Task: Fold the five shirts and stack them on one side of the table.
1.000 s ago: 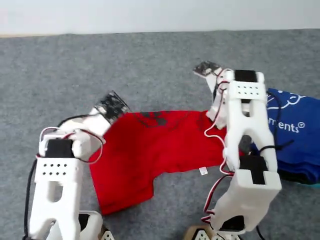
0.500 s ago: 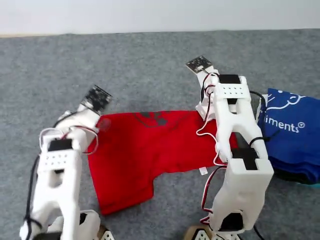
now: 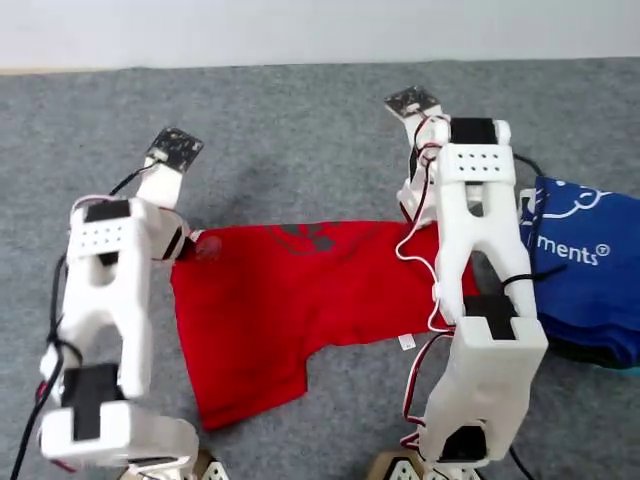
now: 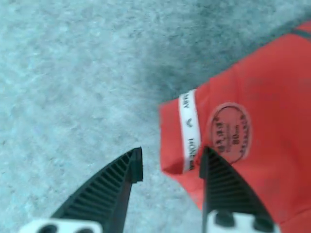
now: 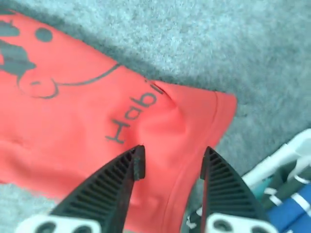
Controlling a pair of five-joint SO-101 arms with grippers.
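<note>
Hovering spread apart, the left tool (image 4: pixel 171 158) and right tool (image 5: pixel 173 155) each overlook a corner of the red shirt (image 3: pixel 290 290).

Robot lab bench, not a home laundry spot. My table (image 3: pixel 300 130) is covered in grey felt-like matting and backed by a plain white wall (image 3: pixel 300 30). My left arm (image 3: pixel 105 235) and right arm (image 3: pixel 478 175) are white plastic builds with dark servos showing and loose red and white wires (image 3: pixel 437 300) running along the links. Their bases sit side by side at the near edge. A red shirt (image 3: pixel 290 290) lies flat on the matting, and a blue shirt (image 3: pixel 590 290) is at the right edge. Both wrist views show the same grey matting under the cloth. Wrist cameras plus one overhead point to a data-collection rig.
</note>
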